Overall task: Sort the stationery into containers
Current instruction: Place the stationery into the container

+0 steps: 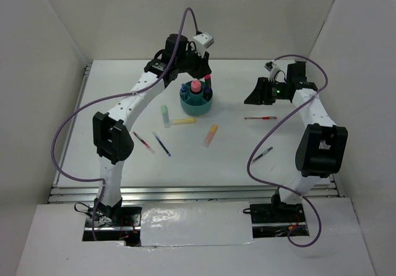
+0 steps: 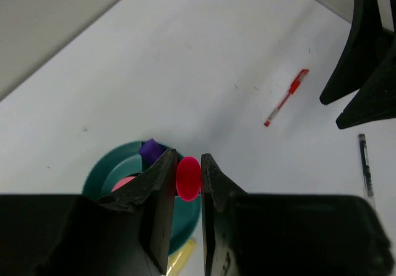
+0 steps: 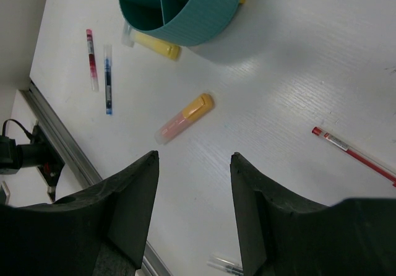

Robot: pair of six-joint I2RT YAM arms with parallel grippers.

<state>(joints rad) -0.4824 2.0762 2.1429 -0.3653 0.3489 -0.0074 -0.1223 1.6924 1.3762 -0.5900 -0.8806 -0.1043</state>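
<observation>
The round teal organizer (image 1: 197, 106) stands at the middle back and holds a pink-capped item (image 1: 195, 86), a blue one and a purple one. My left gripper (image 1: 206, 72) hovers over its right side, shut on a pink marker (image 1: 209, 78). In the left wrist view the gripper (image 2: 187, 158) pinches the marker (image 2: 189, 178) above the organizer's rim (image 2: 99, 171). My right gripper (image 1: 255, 96) is open and empty, right of the organizer; in its own view (image 3: 193, 158) it is above bare table near an orange marker (image 3: 184, 116).
Lying loose on the table are a green marker (image 1: 165, 115), a yellow marker (image 1: 183, 120), an orange marker (image 1: 211, 135), a red pen (image 1: 143, 142), a blue pen (image 1: 162, 143), a second red pen (image 1: 260, 117) and a black pen (image 1: 263, 154). White walls enclose the table.
</observation>
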